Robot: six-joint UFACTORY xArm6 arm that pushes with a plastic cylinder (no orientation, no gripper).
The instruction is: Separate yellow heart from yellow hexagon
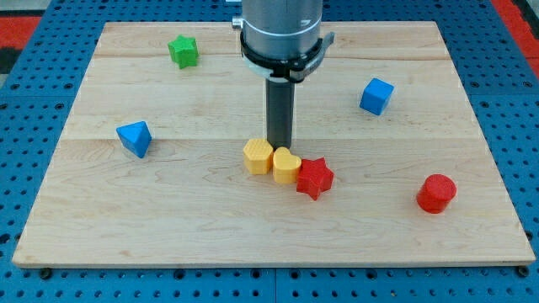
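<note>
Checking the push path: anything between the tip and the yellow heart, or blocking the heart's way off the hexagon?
Nothing between my tip and the yellow heart. Red star touches the heart's right; yellow hexagon its left.

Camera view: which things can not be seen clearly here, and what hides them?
- My tip: in the camera view its very end goes down behind the yellow hexagon and yellow heart; contact cannot be told.
- Arm: cut off by the view's top.
- Yellow heart and red star: touching or a small gap, cannot tell.
</note>
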